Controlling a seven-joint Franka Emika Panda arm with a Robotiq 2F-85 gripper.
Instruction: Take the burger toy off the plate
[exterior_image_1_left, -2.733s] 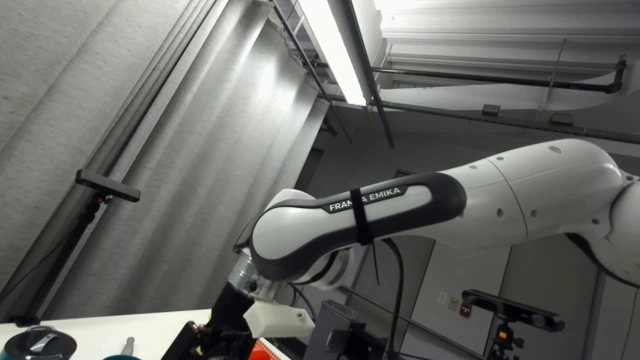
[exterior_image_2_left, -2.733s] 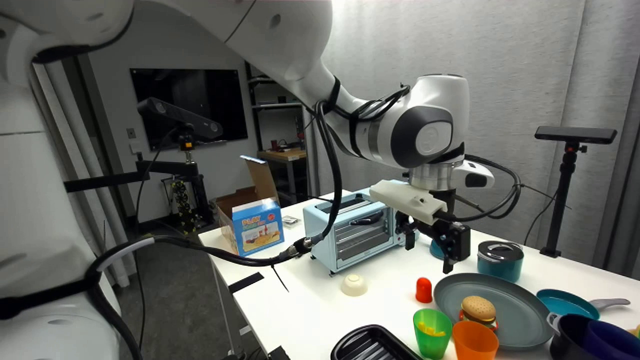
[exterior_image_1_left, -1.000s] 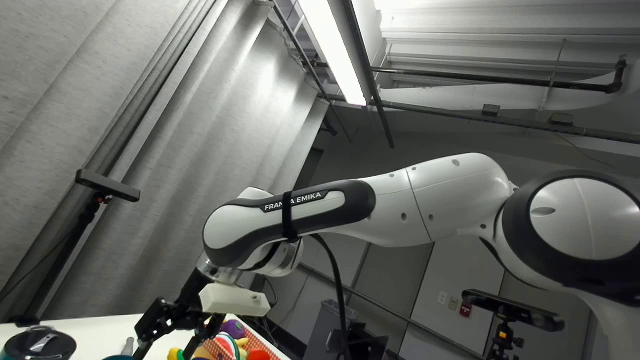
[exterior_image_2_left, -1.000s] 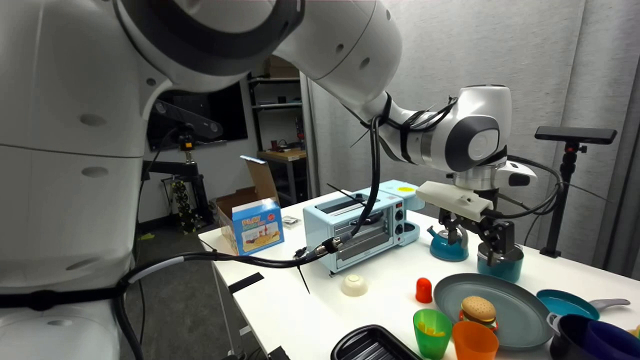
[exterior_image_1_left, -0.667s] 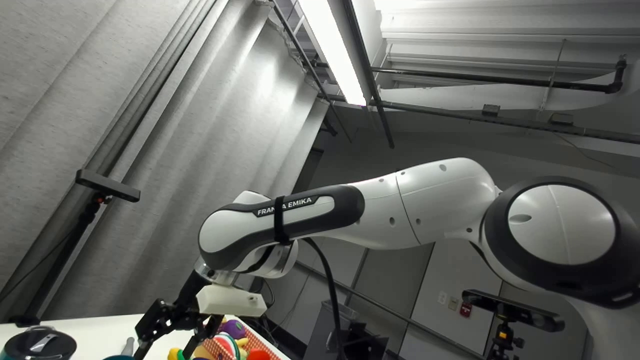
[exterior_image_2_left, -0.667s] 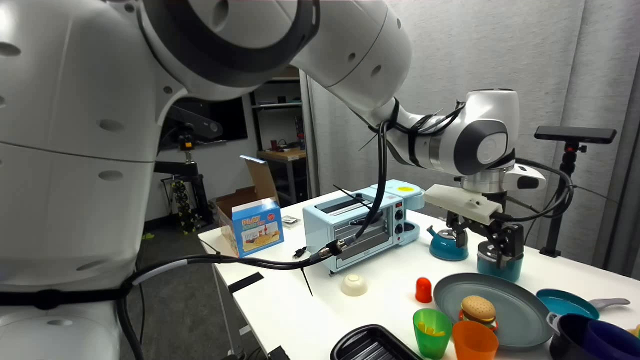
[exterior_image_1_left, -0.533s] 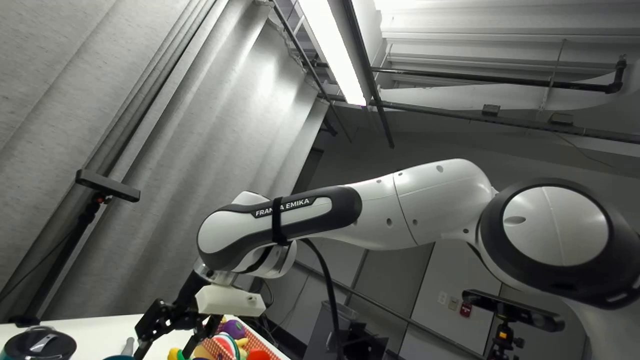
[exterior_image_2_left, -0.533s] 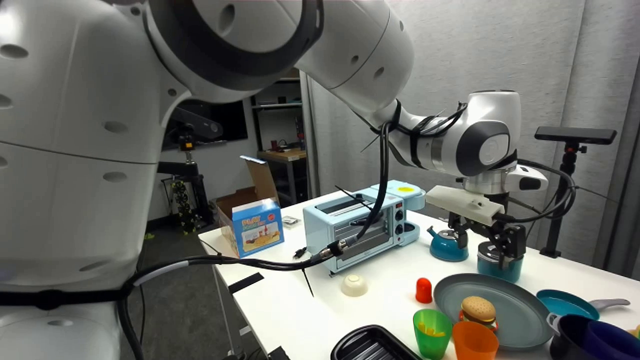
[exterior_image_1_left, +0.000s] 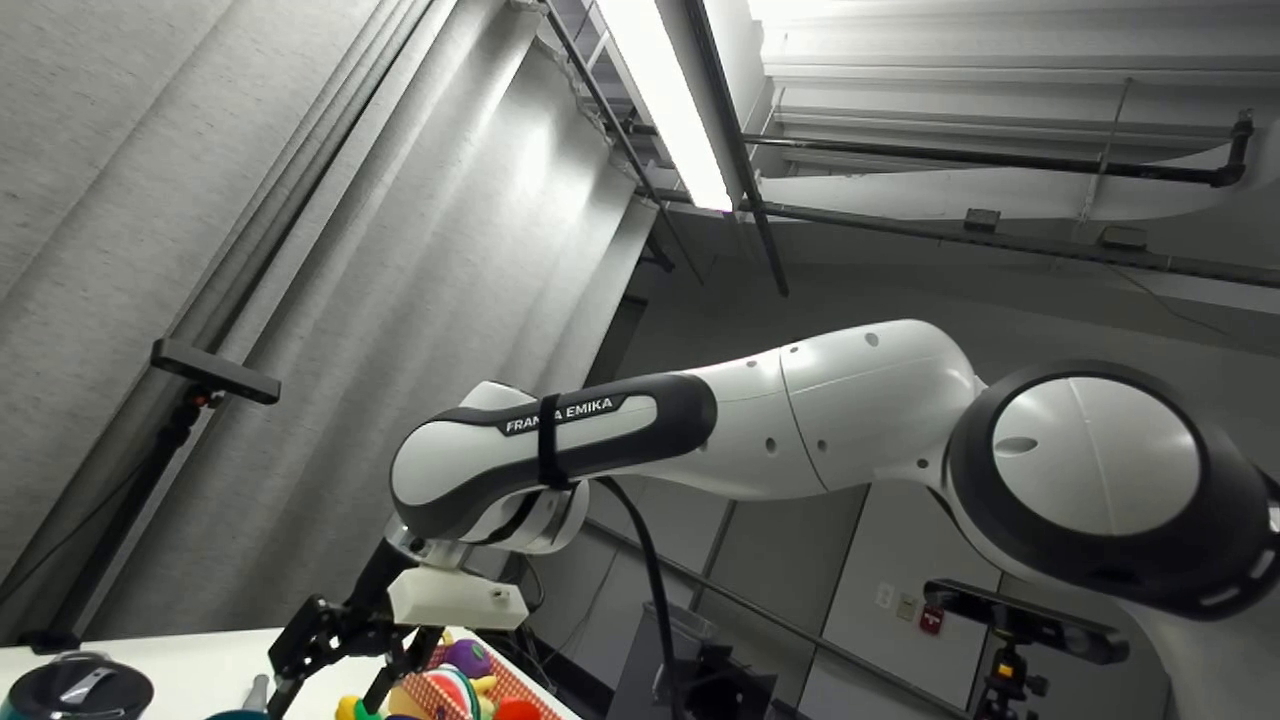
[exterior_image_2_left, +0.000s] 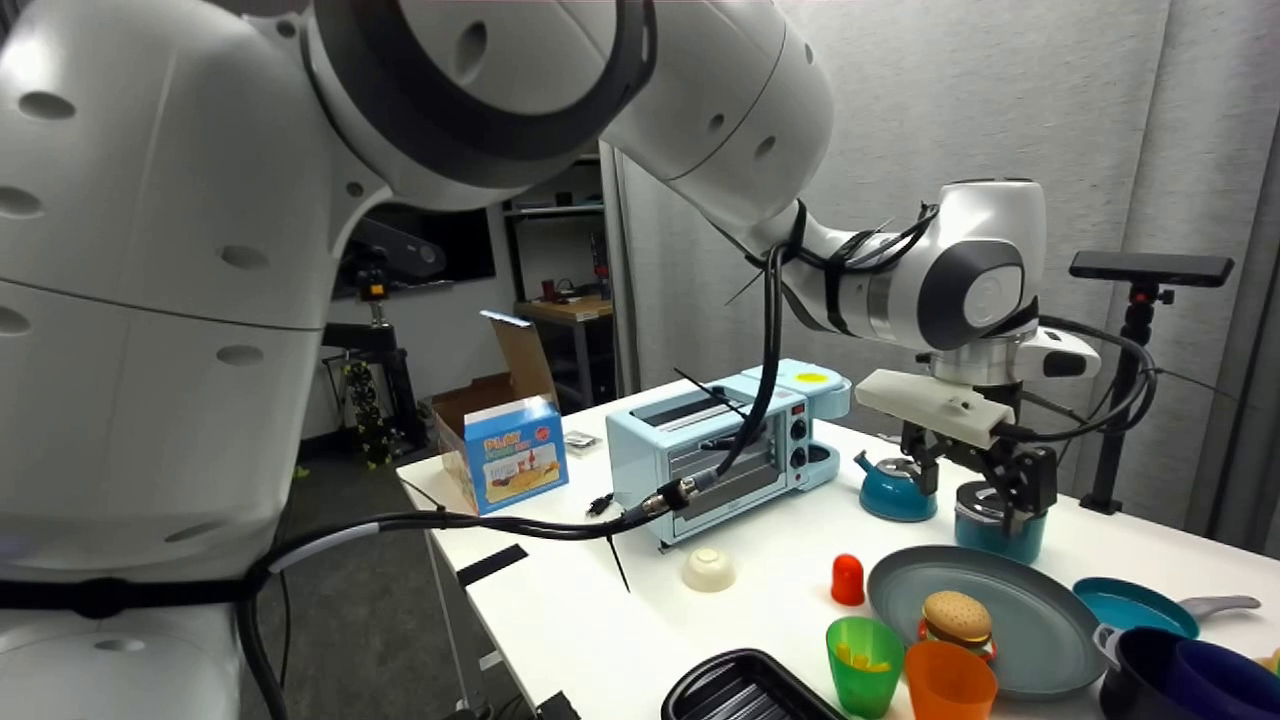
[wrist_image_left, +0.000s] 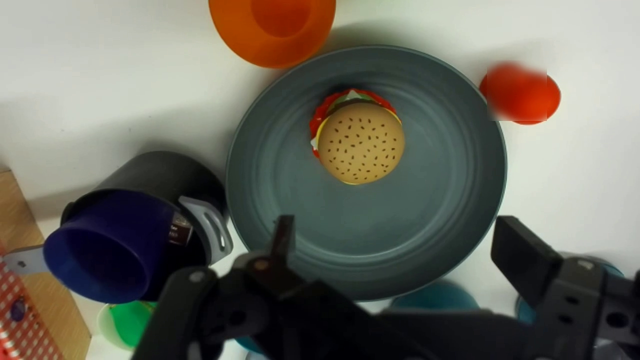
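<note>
The burger toy (exterior_image_2_left: 956, 620), with a tan seeded bun and red and green filling, sits on the grey plate (exterior_image_2_left: 1050, 655). In the wrist view the burger (wrist_image_left: 361, 142) is a little above the plate's middle, and the plate's bare surface (wrist_image_left: 280, 200) shows around it. My gripper (wrist_image_left: 395, 220) is open and empty, with its fingers wide apart at the lower part of the plate. In an exterior view the gripper (exterior_image_2_left: 970, 500) hangs above the table beyond the plate, by the teal pot. In an exterior view the gripper (exterior_image_1_left: 327, 698) shows at the bottom; burger and plate are out of view there.
An orange cup (exterior_image_2_left: 950, 685), a green cup (exterior_image_2_left: 862, 675) and a red piece (exterior_image_2_left: 847, 581) stand by the plate. A black pot (wrist_image_left: 160, 170) holding a blue cup lies beside it. A teal pot (exterior_image_2_left: 1000, 545), kettle (exterior_image_2_left: 897, 492) and pan (exterior_image_2_left: 1135, 608) are near the gripper.
Since the oldest frames my arm has reached farther out, carrying the open gripper from beside the toaster oven to over the teal pot. Recently it shifts only slightly. Burger and plate have not moved.
</note>
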